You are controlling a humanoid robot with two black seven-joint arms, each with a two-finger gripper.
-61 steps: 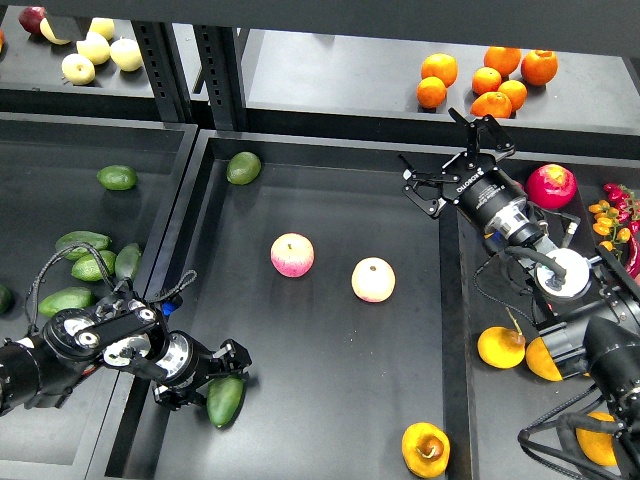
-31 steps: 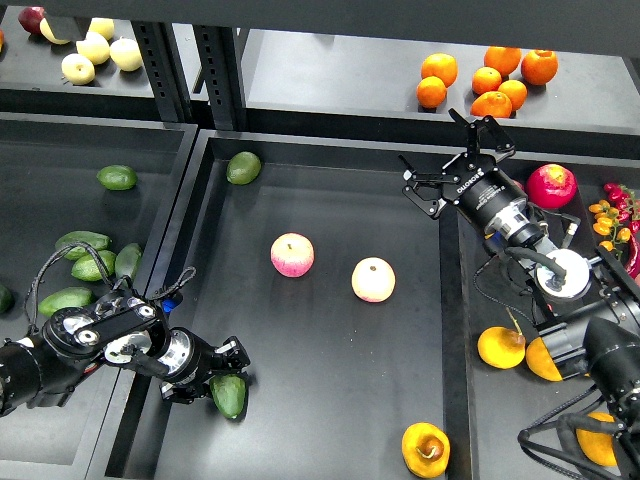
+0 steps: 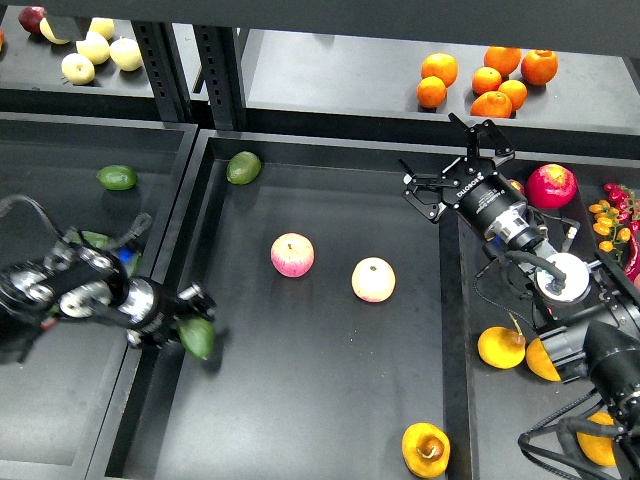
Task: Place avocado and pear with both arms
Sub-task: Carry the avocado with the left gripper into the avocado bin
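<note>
Centre tray (image 3: 330,420): holds two pink-yellow apples, one (image 3: 292,255) left of the other (image 3: 373,279), well apart from the walls. A rounder green avocado (image 3: 243,167) lies in the far-left corner. The pear (image 3: 426,449), yellow-orange with a brown sunken blotch, sits near the front-right corner, clear of both grippers.

The left gripper (image 3: 185,322) is clamped on the avocado (image 3: 197,338), dark green and elongated, above the tray's left edge. The arm is motion-blurred, and the fruit is lifted off the tray floor.

Left tray (image 3: 60,420): one green avocado (image 3: 117,178) at the far side; others appear partly hidden behind the arm.

The right gripper (image 3: 458,165) hangs over the centre tray's right wall with its fingers spread, holding nothing.

Right tray (image 3: 480,400): a red apple (image 3: 552,186), yellow-orange fruit (image 3: 501,347) near the front, and small red and orange peppers (image 3: 612,215) at the edge.

Rear shelf (image 3: 340,80): seven oranges (image 3: 487,78) grouped at right; pale yellow apples (image 3: 96,50) at far left.
</note>
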